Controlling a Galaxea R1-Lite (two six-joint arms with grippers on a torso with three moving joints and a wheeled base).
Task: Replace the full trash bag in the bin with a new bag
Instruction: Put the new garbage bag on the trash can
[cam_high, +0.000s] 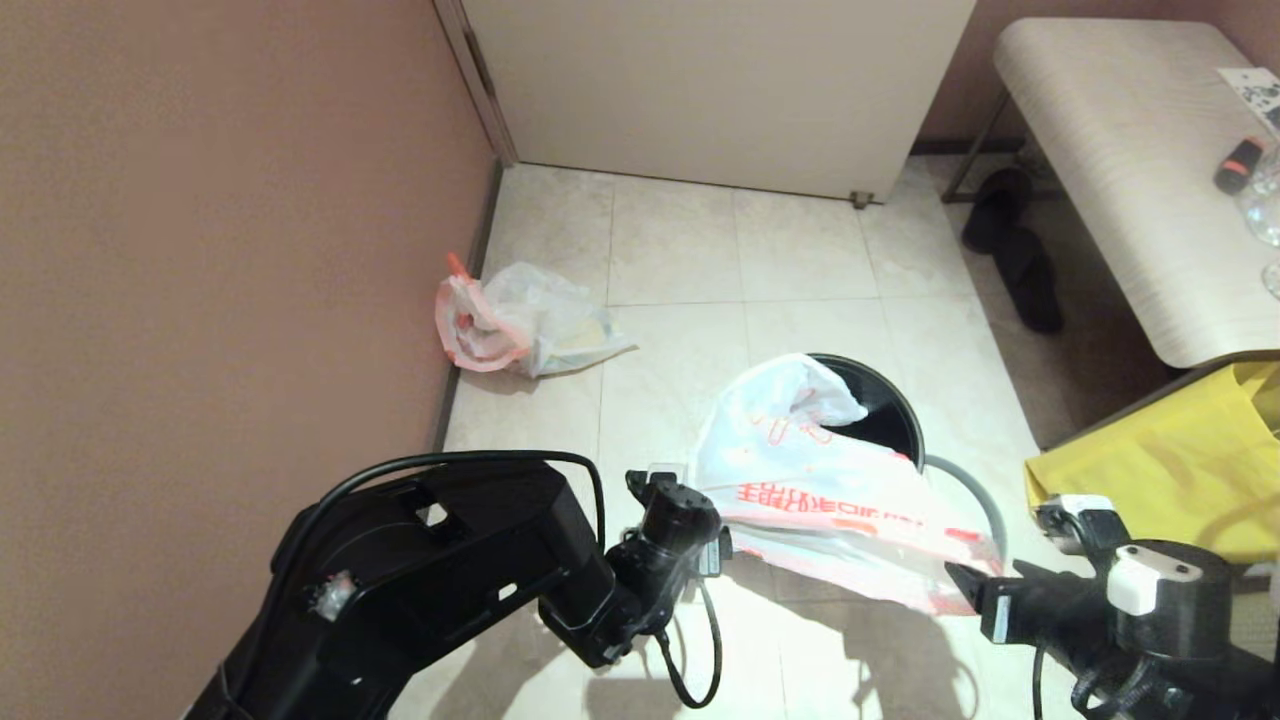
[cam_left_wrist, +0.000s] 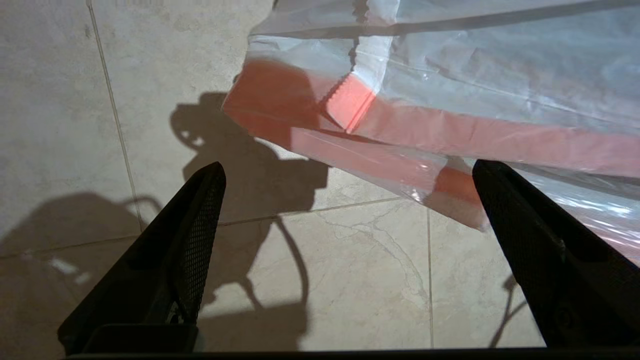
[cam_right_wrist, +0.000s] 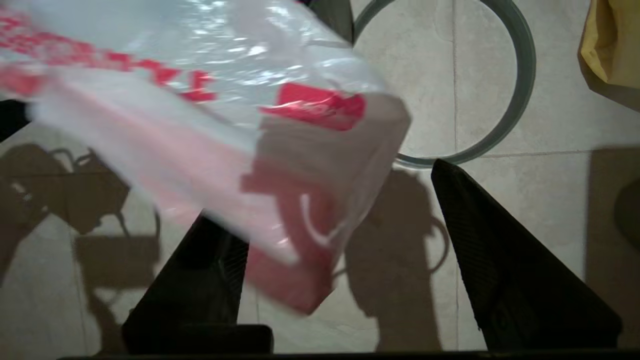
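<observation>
The new bag (cam_high: 810, 480), white with pink-red edges and red print, is draped over the near rim of the black bin (cam_high: 885, 410) and sags toward the floor. My left gripper (cam_high: 722, 548) is at the bag's near left corner. Its jaws stand open, and the pink edge (cam_left_wrist: 425, 135) lies just beyond the fingertips (cam_left_wrist: 210, 185). My right gripper (cam_high: 962, 582) is at the bag's near right corner, also open. The bag's corner (cam_right_wrist: 300, 210) hangs loose and blurred across one finger (cam_right_wrist: 215, 270). The lumpy full trash bag (cam_high: 525, 320) lies on the floor by the left wall.
The bin's grey ring (cam_high: 975, 490) lies on the tiles beside the bin (cam_right_wrist: 522, 75). A big yellow bag (cam_high: 1170, 460) sits at the right. A pale table (cam_high: 1130, 160) stands behind it, with dark shoes (cam_high: 1015, 250) underneath. A wall runs along the left side, and a door is at the back.
</observation>
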